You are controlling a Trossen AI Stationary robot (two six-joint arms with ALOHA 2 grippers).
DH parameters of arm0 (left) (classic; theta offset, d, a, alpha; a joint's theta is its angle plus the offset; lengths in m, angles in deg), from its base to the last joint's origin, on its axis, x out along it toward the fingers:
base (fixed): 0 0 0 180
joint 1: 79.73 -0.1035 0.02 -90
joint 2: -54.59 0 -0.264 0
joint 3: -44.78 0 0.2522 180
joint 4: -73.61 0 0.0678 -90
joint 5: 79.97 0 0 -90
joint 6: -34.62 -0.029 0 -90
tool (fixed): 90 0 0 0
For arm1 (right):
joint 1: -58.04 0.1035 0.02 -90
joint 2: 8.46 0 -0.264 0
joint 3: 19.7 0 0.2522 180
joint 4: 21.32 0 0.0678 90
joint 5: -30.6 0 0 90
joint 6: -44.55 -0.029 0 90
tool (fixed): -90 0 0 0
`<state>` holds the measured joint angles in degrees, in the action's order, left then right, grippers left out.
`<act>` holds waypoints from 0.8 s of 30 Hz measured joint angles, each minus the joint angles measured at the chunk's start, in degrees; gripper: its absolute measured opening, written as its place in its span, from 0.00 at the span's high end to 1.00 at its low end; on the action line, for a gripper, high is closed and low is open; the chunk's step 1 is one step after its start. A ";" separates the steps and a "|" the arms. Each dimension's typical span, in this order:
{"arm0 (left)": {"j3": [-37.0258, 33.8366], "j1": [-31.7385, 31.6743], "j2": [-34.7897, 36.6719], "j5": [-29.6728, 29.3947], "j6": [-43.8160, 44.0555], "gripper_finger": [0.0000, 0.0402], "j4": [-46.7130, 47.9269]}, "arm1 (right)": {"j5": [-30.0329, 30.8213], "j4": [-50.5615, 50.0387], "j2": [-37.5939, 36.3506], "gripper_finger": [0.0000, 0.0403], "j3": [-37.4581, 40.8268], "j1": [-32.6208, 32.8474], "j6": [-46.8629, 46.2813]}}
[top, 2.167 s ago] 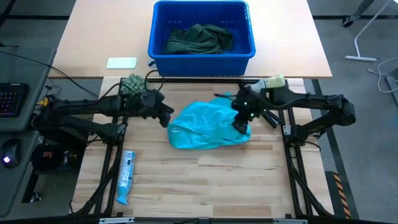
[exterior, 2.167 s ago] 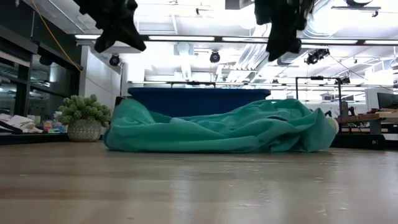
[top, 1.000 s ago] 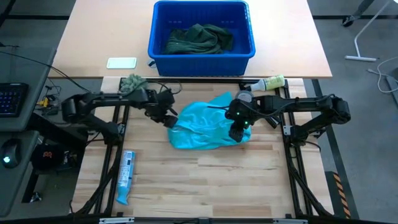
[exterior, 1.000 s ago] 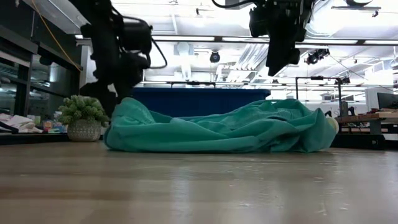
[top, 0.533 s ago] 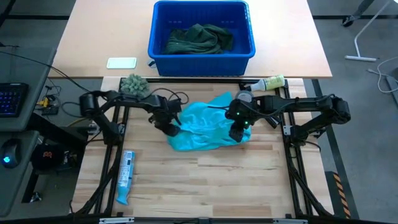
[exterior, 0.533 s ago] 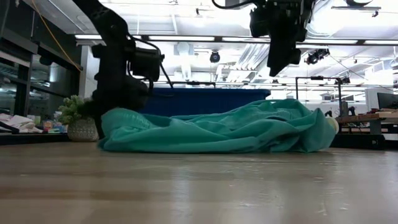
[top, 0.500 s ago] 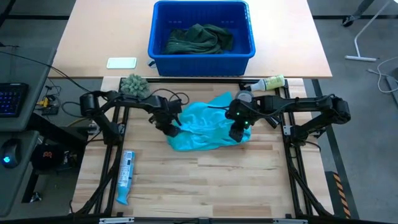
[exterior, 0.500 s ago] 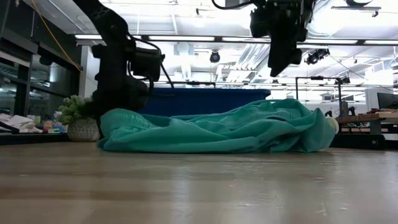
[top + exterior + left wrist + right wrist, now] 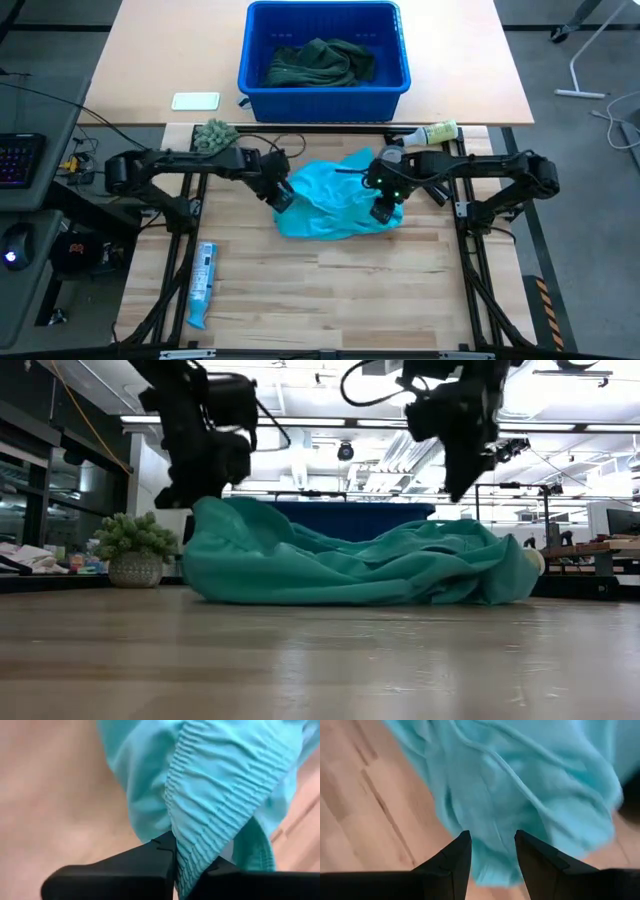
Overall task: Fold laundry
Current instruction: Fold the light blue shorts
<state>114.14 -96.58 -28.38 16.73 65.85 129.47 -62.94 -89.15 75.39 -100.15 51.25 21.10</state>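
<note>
The turquoise garment (image 9: 330, 205) lies crumpled in the middle of the wooden table; it also shows in the low view (image 9: 380, 575). My left gripper (image 9: 283, 197) is shut on the garment's left end, which stands up in a peak (image 9: 222, 515). My right gripper (image 9: 384, 211) is open and hangs above the garment's right part without touching it; its two fingers (image 9: 457, 857) stand apart over the cloth. The dark green garments (image 9: 320, 62) lie in the blue bin. My left gripper pinches a ribbed, gathered band (image 9: 182, 837) at the garment's left end between its two fingers. The fingers come slanting down from the table's left. That end is lifted off the table, and the remainder of the garment lies slack on the wood.
The blue bin (image 9: 325, 85) stands on the far table. A fuzzy grey-green ball (image 9: 212, 133) and a pale bottle (image 9: 432, 132) lie at the far edge. A blue tube (image 9: 202, 283) lies near left. Bare wood (image 9: 340, 290) lies toward the near edge.
My left gripper came down onto the garment's left end, pressing it flat, took hold of it, then rose and went a little toward the right. That end now stands up in a peak and has drawn in from the left. The remainder of the garment has stayed put.
</note>
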 joint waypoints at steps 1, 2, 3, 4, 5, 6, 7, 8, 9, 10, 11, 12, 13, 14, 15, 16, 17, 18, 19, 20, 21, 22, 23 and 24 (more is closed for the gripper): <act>0.00 -0.26 0.61 -1.27 0.00 1.00 -0.04 | 0.00 1.72 0.74 0.66 -0.01 0.14 1.97; 0.00 -0.54 1.10 -2.28 -0.05 1.00 0.00 | 0.00 2.76 1.65 0.66 -0.04 0.44 4.22; 0.00 -0.91 1.50 -2.77 -0.46 1.00 0.10 | 0.16 2.97 2.74 0.66 -0.05 0.73 6.38; 0.00 -1.16 1.74 -2.83 -0.90 1.00 0.10 | 0.52 2.55 4.09 0.66 -0.05 0.95 8.08; 0.00 -1.33 2.00 -2.85 -1.21 1.00 0.06 | 1.05 1.94 5.35 0.66 -0.03 1.22 9.19; 0.00 -1.63 2.17 -2.92 -1.29 1.00 0.07 | 1.58 1.50 6.52 0.66 0.01 1.62 9.81; 0.00 -1.82 2.26 -3.00 -1.29 1.00 0.07 | 1.77 1.13 7.58 0.66 0.01 2.11 10.51; 0.00 -1.96 2.27 -3.27 -1.22 1.00 0.04 | 1.86 1.05 8.28 0.66 0.01 2.64 11.26; 0.00 -1.97 2.26 -3.55 -1.00 1.00 0.04 | 2.08 1.19 8.97 0.66 0.01 3.50 12.12; 0.00 -1.98 2.23 -4.02 -0.99 1.00 0.08 | 2.42 1.42 9.67 0.66 0.01 4.48 13.24; 0.00 -1.98 2.23 -4.59 -1.00 1.00 0.03 | 3.40 1.64 10.30 0.66 0.01 5.57 14.30; 0.00 -1.98 2.23 -5.21 -1.02 1.00 0.02 | 4.96 1.67 10.89 0.66 0.01 6.60 15.24; 0.00 -1.99 2.23 -5.56 -0.94 1.00 0.05 | 6.75 1.64 11.25 0.66 0.01 7.51 15.93; 0.00 -1.98 2.23 -5.76 -0.86 1.00 0.03 | 8.43 1.66 11.44 0.66 0.01 8.33 16.21; 0.00 -1.98 2.23 -5.81 -0.87 1.00 0.03 | 9.78 1.82 11.54 0.66 0.01 9.00 16.27; 0.00 -1.98 2.23 -5.81 -0.86 1.00 0.03 | 10.36 2.31 11.71 0.66 0.01 9.61 16.19; 0.00 -1.98 2.23 -5.85 -0.86 1.00 0.01 | 10.41 3.09 11.81 0.66 0.01 9.93 15.88; 0.00 -1.98 2.23 -5.92 -0.86 1.00 -0.03 | 10.41 3.71 11.85 0.66 0.01 10.30 15.86; 0.00 -1.99 2.23 -5.99 -0.88 1.00 -0.09 | 10.44 4.30 11.83 0.66 0.01 10.79 15.87; 0.00 -2.00 2.23 -6.11 -0.88 1.00 -0.28 | 10.57 4.85 11.83 0.66 0.01 11.25 15.92; 0.00 -1.98 2.23 -6.26 -0.88 1.00 -0.44 | 10.88 5.26 11.83 0.66 0.01 11.63 15.99; 0.00 -1.98 2.23 -6.30 -0.88 1.00 -0.47 | 11.16 5.58 11.85 0.66 0.01 11.95 16.01; 0.00 -1.98 2.23 -6.36 -0.88 1.00 -0.48 | 11.60 6.20 12.10 0.66 0.01 12.16 16.01; 0.00 -1.98 2.23 -6.37 -0.92 1.00 -0.64 | 11.95 6.92 12.32 0.66 0.01 12.21 15.99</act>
<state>114.14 -98.56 -26.16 10.36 64.92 128.83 -50.99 -82.23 87.71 -100.14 63.46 37.09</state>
